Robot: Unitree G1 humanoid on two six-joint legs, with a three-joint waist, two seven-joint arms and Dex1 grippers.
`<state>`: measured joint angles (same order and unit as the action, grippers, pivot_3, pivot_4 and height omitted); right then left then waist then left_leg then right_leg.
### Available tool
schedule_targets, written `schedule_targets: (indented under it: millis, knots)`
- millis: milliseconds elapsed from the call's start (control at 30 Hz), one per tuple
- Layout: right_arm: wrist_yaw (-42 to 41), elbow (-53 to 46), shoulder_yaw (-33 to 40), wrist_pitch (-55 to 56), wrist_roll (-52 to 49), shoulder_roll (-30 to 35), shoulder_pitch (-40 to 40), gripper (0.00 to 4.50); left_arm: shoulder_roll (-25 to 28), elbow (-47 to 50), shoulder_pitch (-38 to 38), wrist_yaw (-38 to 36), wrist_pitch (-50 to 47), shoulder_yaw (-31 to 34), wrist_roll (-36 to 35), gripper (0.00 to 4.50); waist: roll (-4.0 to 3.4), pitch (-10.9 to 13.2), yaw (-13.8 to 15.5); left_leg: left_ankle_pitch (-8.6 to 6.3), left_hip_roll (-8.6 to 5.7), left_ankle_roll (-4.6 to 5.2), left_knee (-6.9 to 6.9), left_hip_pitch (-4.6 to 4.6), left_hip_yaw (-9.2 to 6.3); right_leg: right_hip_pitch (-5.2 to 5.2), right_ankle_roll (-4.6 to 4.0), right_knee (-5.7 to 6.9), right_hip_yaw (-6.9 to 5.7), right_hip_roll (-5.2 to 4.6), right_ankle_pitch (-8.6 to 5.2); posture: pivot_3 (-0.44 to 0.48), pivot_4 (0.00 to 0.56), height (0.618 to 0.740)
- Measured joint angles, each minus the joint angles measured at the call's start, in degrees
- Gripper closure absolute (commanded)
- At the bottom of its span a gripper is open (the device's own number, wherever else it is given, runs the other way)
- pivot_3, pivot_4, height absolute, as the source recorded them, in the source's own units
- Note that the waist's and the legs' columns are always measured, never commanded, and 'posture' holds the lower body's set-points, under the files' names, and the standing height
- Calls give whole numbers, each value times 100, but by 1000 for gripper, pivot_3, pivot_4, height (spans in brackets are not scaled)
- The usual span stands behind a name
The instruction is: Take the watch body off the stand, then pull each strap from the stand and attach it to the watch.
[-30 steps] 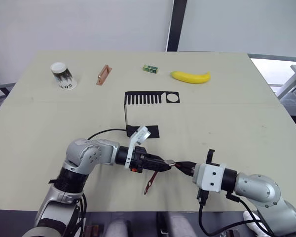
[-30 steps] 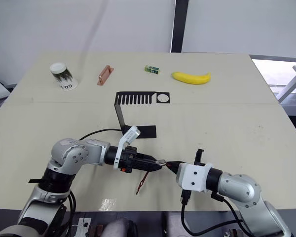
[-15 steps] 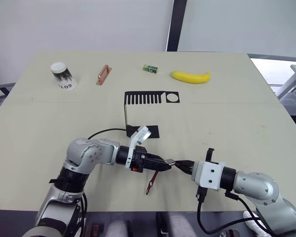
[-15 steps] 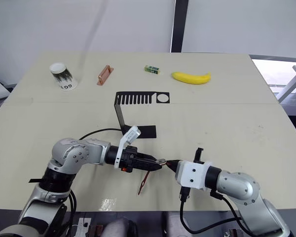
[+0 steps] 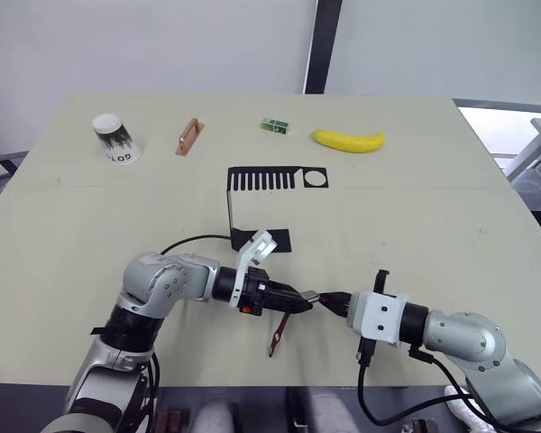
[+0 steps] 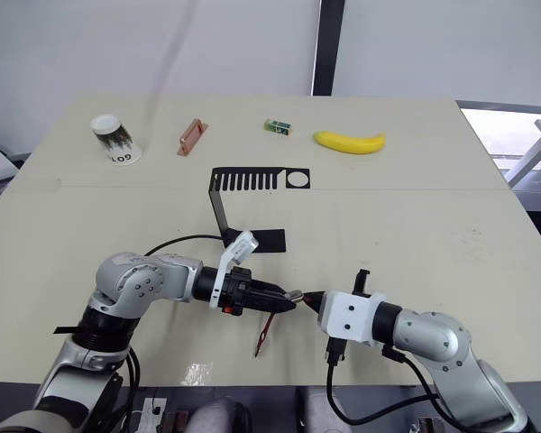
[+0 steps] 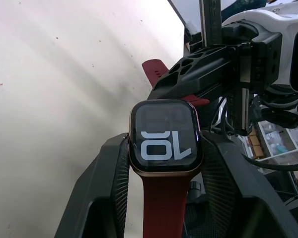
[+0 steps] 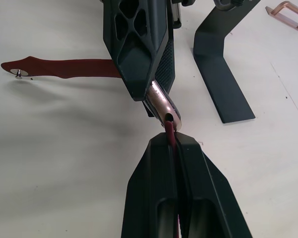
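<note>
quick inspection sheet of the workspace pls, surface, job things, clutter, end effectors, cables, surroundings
surface: pale table, a seam line running across it
job's things: black stand at mid table, nothing hanging in its slots; watch body with lit screen, one red strap already fitted and dangling; second strap meeting the watch's free edge
clutter: paper cup, copper handle piece, small green box, banana, all along the far edge
end effectors: left end effector shut on the watch body; right end effector shut on the second strap
cables: black cable looping over the table by the left arm
surroundings: white wall, dark vertical post behind the table
</note>
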<state>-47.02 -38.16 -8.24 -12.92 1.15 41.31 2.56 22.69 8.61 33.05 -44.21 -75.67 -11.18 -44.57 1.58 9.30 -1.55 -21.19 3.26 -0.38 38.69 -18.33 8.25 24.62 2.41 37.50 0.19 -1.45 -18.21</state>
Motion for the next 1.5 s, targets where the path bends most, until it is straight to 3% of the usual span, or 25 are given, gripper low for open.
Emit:
schedule_targets:
  millis: [1500]
  knots:
    - [-39,65,-340,-359,198,27,-264,4500,-12,46,41,-8,-47,-162,263,2907,0,1,-1,0,0,0,-2,-1,0,2,0,-2,0,0,0,0,150,738]
